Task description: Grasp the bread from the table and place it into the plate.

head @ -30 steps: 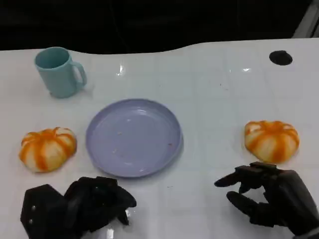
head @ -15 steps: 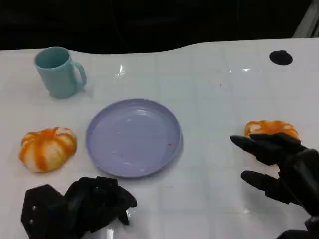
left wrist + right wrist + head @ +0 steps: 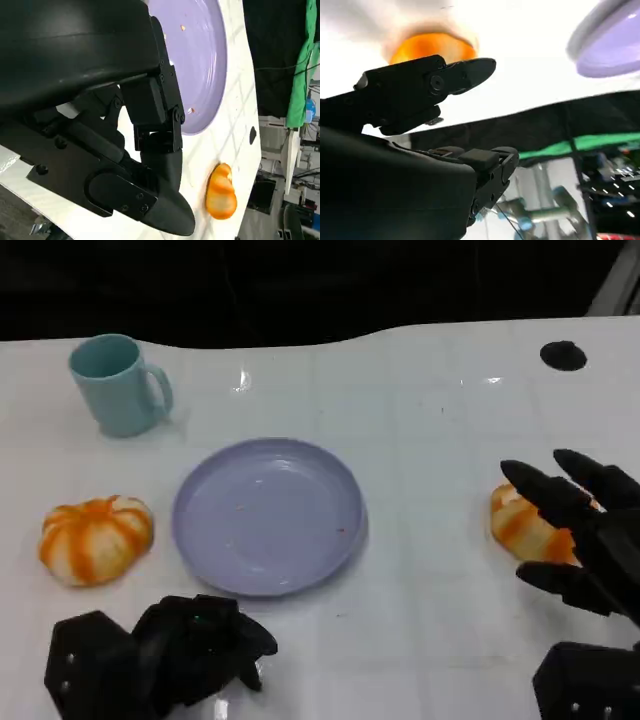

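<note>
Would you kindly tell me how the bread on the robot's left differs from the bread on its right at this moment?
The left bread lies fully in sight with nothing over it; the right bread is partly covered by the spread fingers of the right hand. The left bread sits apart from the curled left hand, while the right bread has its hand directly over it. Both are round orange-and-white striped buns lying on the table, outside the plate.

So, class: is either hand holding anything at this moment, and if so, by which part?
Nothing is held. The right hand hovers with fingers spread over the right-side bread, not yet closed on it. The left hand is curled in, with nothing in it.
</note>
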`<action>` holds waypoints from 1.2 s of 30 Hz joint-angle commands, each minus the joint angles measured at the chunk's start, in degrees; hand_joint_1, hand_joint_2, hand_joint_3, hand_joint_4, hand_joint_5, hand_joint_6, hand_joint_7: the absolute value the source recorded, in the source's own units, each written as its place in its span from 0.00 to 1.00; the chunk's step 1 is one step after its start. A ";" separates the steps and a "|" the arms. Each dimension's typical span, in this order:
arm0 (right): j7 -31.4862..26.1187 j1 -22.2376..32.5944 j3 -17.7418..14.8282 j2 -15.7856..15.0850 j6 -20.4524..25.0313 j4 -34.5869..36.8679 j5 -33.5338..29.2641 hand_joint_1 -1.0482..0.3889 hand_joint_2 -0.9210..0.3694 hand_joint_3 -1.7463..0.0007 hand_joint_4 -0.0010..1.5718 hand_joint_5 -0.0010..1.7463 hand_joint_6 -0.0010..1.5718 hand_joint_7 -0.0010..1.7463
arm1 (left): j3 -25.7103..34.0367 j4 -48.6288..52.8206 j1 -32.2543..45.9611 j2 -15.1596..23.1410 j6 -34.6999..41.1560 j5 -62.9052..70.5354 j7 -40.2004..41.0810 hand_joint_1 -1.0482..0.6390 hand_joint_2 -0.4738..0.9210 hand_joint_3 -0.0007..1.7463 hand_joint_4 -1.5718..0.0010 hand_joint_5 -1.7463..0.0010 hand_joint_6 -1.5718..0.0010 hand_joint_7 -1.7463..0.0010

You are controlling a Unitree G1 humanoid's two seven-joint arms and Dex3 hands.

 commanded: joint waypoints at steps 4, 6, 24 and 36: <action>4.53 -3.44 3.36 -0.66 8.13 0.71 -4.33 0.38 0.03 0.98 0.00 0.05 0.11 0.00 | 0.22 -0.27 1.17 0.54 0.56 0.33 0.70 0.00 0.92 0.02 0.42 0.15 0.06 0.75; 5.38 -4.22 4.19 -0.45 9.56 1.27 -4.61 0.40 0.05 0.99 0.01 0.05 0.12 0.01 | 0.24 -0.32 1.33 0.49 0.48 0.21 0.58 0.00 0.92 0.02 0.42 0.15 0.06 0.75; 8.04 -12.10 9.67 0.53 15.63 9.89 -4.15 0.56 0.12 1.00 0.04 0.12 0.17 0.01 | 0.32 -1.49 2.43 0.46 0.28 0.24 0.62 0.00 0.92 0.01 0.43 0.14 0.06 0.75; 5.82 -17.40 12.56 1.35 16.57 20.98 -3.64 0.58 0.05 0.99 0.27 0.11 0.33 0.03 | 0.36 -1.79 2.67 0.55 0.14 0.17 0.46 0.00 0.92 0.01 0.43 0.14 0.06 0.74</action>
